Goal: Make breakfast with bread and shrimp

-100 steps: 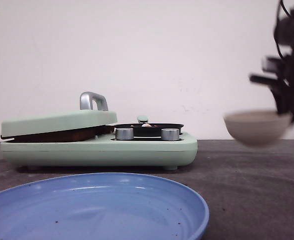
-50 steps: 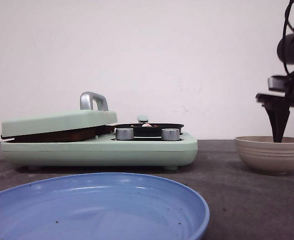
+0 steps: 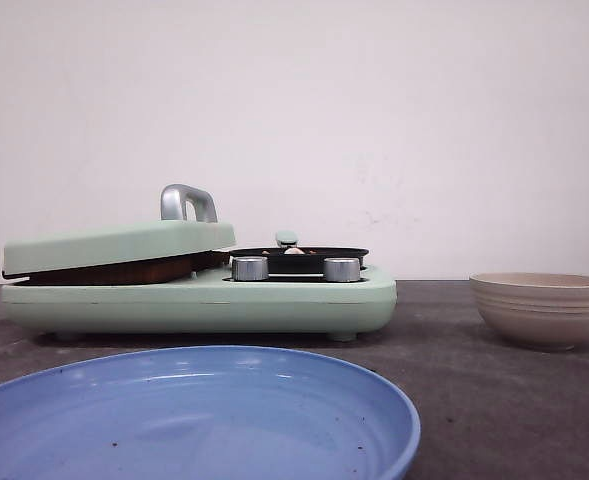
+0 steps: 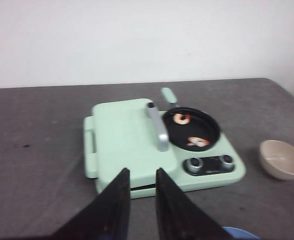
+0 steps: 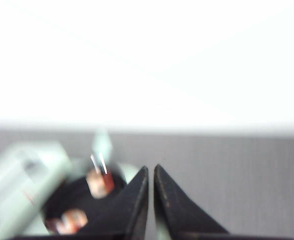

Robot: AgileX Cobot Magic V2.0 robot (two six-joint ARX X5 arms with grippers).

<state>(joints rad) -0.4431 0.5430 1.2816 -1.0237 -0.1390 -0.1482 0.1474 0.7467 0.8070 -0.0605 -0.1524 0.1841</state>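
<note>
The shrimp [image 4: 182,118] lie in the little black pan [image 4: 191,128] to cook, the right gripper [image 5: 151,172] looks pinched shut on nothing, and the left gripper [image 4: 143,175] is a bit open.

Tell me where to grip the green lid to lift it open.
Grip the silver handle on the lid. It stands proud as an arch along the edge beside the black pan, so come down from above and close across the bar.
</note>
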